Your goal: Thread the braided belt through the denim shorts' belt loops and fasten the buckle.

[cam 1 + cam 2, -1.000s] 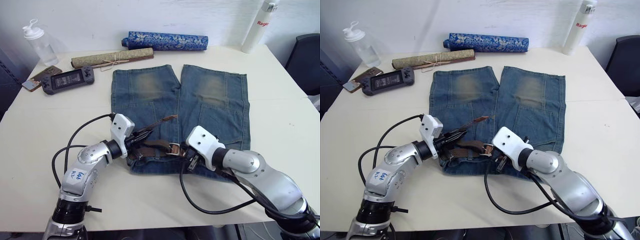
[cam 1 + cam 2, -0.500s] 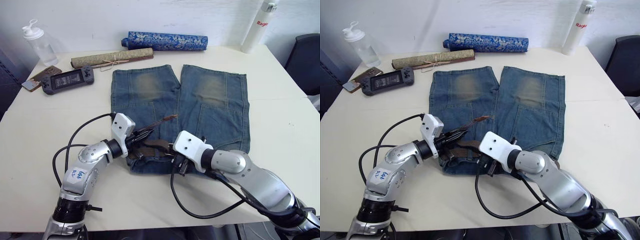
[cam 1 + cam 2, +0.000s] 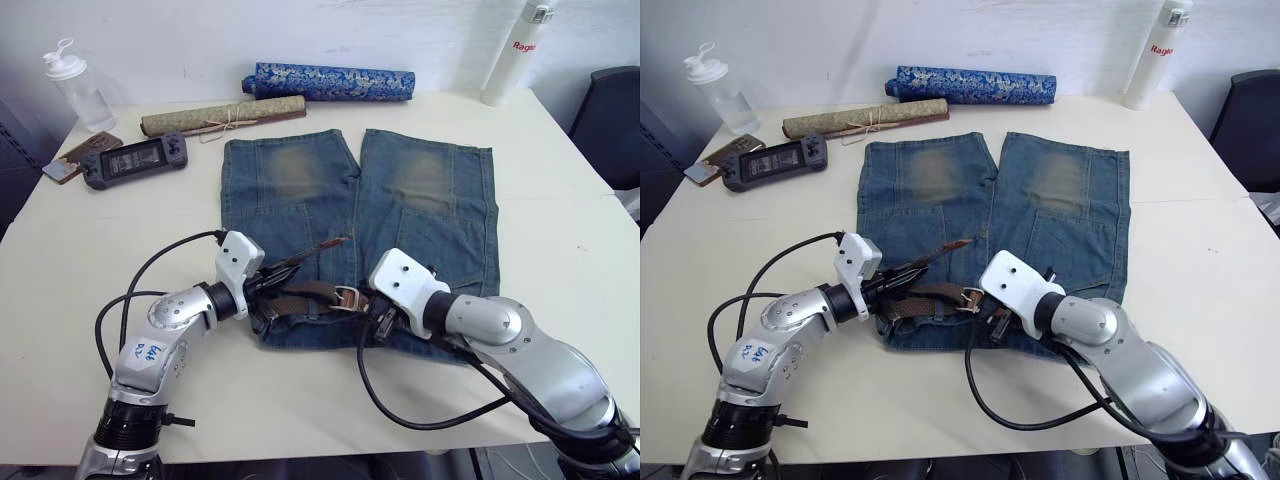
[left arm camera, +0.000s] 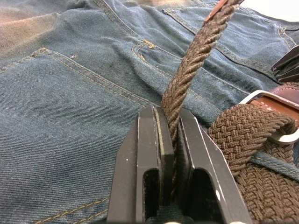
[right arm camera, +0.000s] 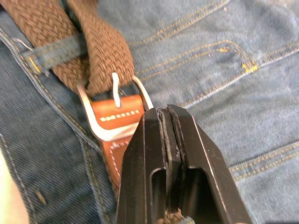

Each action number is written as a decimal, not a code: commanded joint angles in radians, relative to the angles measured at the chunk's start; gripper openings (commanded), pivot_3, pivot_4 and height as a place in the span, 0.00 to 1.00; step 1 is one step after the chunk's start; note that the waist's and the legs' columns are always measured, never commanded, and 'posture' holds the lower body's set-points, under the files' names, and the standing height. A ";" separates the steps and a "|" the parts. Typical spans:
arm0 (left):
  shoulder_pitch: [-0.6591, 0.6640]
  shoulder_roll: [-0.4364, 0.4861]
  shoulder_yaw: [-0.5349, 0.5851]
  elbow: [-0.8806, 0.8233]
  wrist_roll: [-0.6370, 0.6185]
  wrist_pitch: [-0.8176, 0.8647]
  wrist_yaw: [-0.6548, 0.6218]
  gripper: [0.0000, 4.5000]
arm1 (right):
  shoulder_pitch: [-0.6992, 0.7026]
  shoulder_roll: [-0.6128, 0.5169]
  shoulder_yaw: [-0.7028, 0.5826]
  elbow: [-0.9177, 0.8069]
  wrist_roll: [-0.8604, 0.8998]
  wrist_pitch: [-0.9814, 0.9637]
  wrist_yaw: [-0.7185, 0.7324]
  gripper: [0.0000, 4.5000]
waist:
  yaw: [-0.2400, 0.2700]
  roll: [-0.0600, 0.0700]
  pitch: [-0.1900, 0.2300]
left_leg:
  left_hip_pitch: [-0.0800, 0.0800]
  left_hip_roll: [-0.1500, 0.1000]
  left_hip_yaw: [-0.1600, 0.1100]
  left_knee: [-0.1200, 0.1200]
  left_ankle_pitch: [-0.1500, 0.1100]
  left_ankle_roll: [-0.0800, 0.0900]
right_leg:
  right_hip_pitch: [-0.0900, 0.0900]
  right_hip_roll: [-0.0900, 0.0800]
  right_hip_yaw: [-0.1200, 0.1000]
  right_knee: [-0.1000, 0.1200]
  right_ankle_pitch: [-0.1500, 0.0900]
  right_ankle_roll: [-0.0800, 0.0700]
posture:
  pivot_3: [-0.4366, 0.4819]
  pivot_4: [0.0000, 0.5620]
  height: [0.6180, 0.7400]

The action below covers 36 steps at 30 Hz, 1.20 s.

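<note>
Where the belt (image 3: 305,296) crosses the waistband of the shorts (image 3: 420,200), we see its brown braid lying near the counter's (image 3: 90,250) front edge, passing under a belt loop (image 5: 53,55) beside the silver buckle (image 5: 112,114). Its tan-tipped free end (image 3: 325,243) rises at a slant over the left leg. We see the left claw (image 4: 170,128) clamped shut on the braid of this free end, just beside the coiled strap. The right claw (image 5: 169,116) sits pressed together against the denim, touching the buckle's leather tab; a strand of braid shows between its fingers near their base, so whether it grips the belt we cannot tell. The shorts lie flat, legs pointing away. Beyond them lie a blue roll (image 3: 330,82), a tan roll (image 3: 222,115), a handheld console (image 3: 135,160), a clear bottle (image 3: 75,85) and a white bottle (image 3: 515,50).
</note>
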 commanded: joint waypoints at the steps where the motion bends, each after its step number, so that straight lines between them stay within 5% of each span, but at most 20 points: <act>1: -0.007 0.015 0.015 -0.037 -0.006 0.012 -0.004 0.00 | -0.027 0.030 0.055 -0.016 -0.011 -0.019 -0.013 0.01 | -0.001 0.000 0.000 | 0.000 0.000 0.000 0.000 0.000 0.000 | 0.000 0.000 0.000 0.000 0.000 0.000 | 0.48 0.27 0.16; 14: -0.013 0.004 0.010 -0.072 -0.008 0.033 0.010 0.00 | -0.036 0.013 0.177 0.073 -0.088 -0.047 -0.009 0.01 | 0.000 0.000 0.000 | 0.000 0.000 0.000 0.000 0.000 0.000 | 0.000 0.000 0.000 0.000 0.000 0.000 | 0.48 0.27 0.16; 21: -0.056 0.010 -0.014 -0.062 0.005 0.005 -0.014 0.00 | -0.059 0.050 0.219 0.100 -0.014 0.169 0.022 0.01 | 0.000 0.000 0.000 | 0.001 0.000 0.000 0.000 0.000 0.000 | 0.000 0.000 0.000 0.001 0.000 0.000 | 0.48 0.27 0.16; 28: -0.244 0.021 -0.087 0.052 0.015 -0.069 -0.171 0.00 | -0.143 -0.039 0.339 0.153 0.058 0.294 0.130 0.01 | 0.002 -0.003 -0.008 | 0.004 0.000 0.000 -0.002 0.000 0.000 | 0.003 0.000 0.000 -0.001 0.000 0.000 | 0.48 0.27 0.16; 36: -0.563 -0.087 -0.165 0.418 0.027 -0.227 -0.396 0.00 | -0.168 -0.040 0.375 0.188 0.055 0.271 0.150 0.01 | 0.002 -0.007 -0.012 | 0.007 -0.001 -0.004 -0.003 0.000 0.000 | 0.011 0.001 -0.004 -0.007 0.001 0.001 | 0.48 0.27 0.16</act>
